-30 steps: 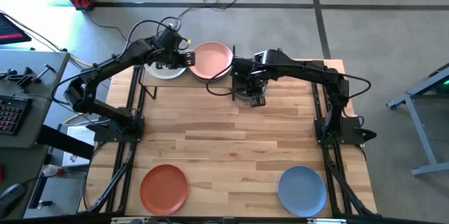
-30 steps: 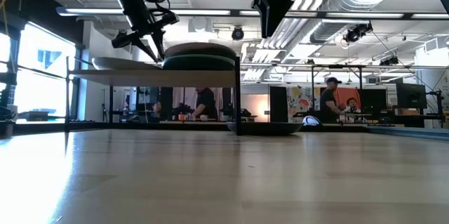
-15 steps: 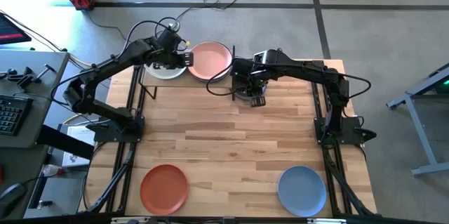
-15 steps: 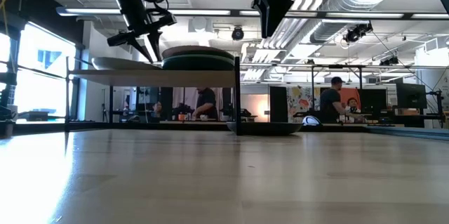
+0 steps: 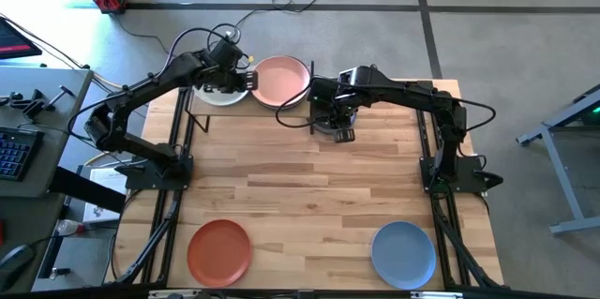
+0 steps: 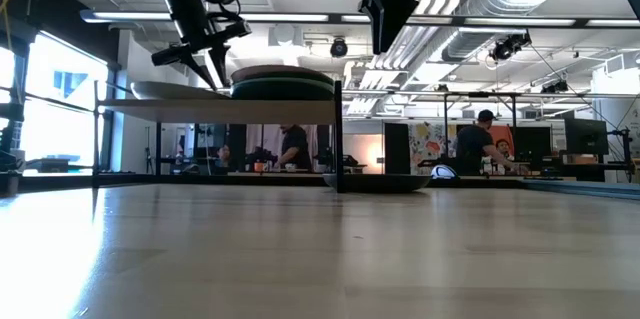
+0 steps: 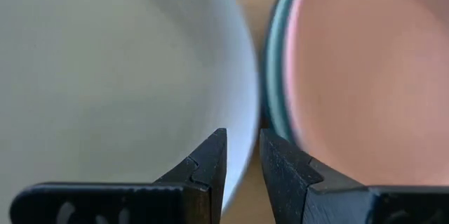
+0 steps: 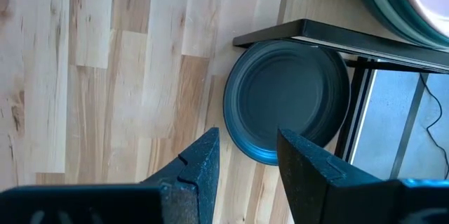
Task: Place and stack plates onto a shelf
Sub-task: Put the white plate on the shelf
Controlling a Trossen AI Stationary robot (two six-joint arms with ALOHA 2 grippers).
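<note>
Pink round matte plate (image 5: 280, 81) tops a stack with a teal rim on the light-wood shelf (image 5: 251, 104), just beside the off-white round plate (image 5: 218, 94). Your left end effector (image 5: 246, 80) hovers over the gap between them, fingers slightly parted and holding nothing. Your right end effector (image 5: 343, 131) hangs above the dark round plate (image 8: 286, 99) on the plank desk (image 5: 309, 196), also parted and empty.

Lowering the left one could catch either rim and shove a plate off the shelf. The right fingers could slide off the low rim.

The right wrist view shows the dark plate tucked partly under the shelf edge. From above, the arm hides most of it, but you see the terracotta round plate (image 5: 219, 250) and blue round plate (image 5: 403, 252) waiting at the near edge.
</note>
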